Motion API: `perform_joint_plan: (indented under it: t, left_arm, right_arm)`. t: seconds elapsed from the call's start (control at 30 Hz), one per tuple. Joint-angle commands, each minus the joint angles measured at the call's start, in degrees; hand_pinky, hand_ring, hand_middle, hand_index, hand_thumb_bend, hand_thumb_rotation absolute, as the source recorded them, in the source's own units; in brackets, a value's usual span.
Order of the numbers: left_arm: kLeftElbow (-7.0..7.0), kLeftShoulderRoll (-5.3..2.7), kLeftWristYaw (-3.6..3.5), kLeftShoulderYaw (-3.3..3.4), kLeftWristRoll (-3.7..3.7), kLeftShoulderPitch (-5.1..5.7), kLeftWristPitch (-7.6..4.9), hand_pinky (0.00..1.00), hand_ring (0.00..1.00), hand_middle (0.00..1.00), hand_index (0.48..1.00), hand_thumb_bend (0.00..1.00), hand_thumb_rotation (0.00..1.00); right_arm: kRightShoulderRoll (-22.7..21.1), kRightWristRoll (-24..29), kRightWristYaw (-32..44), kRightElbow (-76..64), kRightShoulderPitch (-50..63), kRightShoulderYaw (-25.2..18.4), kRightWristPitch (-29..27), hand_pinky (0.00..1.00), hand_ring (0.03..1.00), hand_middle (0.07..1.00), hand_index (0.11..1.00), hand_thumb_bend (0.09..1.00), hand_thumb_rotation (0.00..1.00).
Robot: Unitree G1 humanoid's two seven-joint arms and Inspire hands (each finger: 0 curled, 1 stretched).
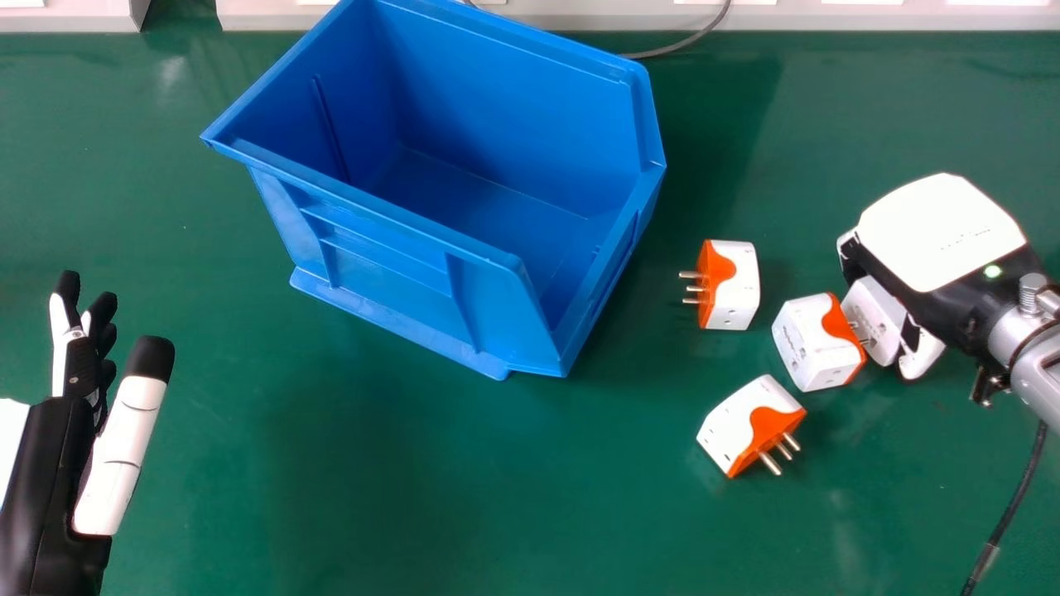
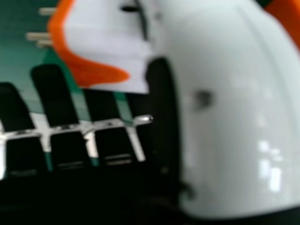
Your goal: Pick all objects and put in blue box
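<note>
Nearest the camera, the left hand [image 1: 124, 451] is seen at the near left of the green table [image 1: 397, 505], its fingers straight and its thumb set apart from them, with nothing held. At the right, the right hand [image 1: 940, 232] is reached over the table (a small green light is shown on its wrist end), and a mostly white adapter [image 1: 874, 319] is pinched between its thumb and fingers. In the right hand view, that adapter's orange pronged end is turned away from the thumb.

Three more adapters, white with orange pronged ends, are found on the table between the blue box and the right hand. The far adapter [image 1: 735, 285] is laid with its prongs towards the box. The middle adapter [image 1: 816, 343] is placed just beside the pinched one, its orange end turned to the hand (whether the two are touching cannot be told). The near adapter [image 1: 749, 426] is angled, its prongs directed to the near right.

The blue box [image 1: 373, 248] is stood left of the adapters, towards the far side, its open top and bare floor exposed. A black cable [image 1: 1014, 505] is draped at the near right.
</note>
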Motion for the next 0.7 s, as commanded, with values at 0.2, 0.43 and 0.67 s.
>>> perform_joint_plan:
  t: [0.2,0.43,0.67]
  left_arm:
    - [-1.65,0.63,0.11,0.57,0.83,0.59,-0.86,1.00,1.00,1.00,0.991,0.81,1.00]
    - [-1.43,0.44,0.39,0.16,1.43,-0.40,-0.22,1.00,0.99,1.00,0.987,0.82,1.00]
    - [-1.39,0.04,0.66,-0.37,1.62,-1.56,0.47,0.99,0.99,1.00,0.982,0.81,1.00]
  right_arm:
    - [-1.3,2.6,-0.7,-3.7,0.0,-2.1,1.0,0.38,0.437,0.476,0.495,0.502,0.00]
    - [-5.3,6.8,1.8,-14.4,5.0,-7.5,1.3,0.34,0.432,0.489,0.500,0.499,0.00]
    - [-9.1,11.6,3.9,-30.0,11.4,-16.0,0.5,0.33,0.443,0.491,0.475,0.499,0.00]
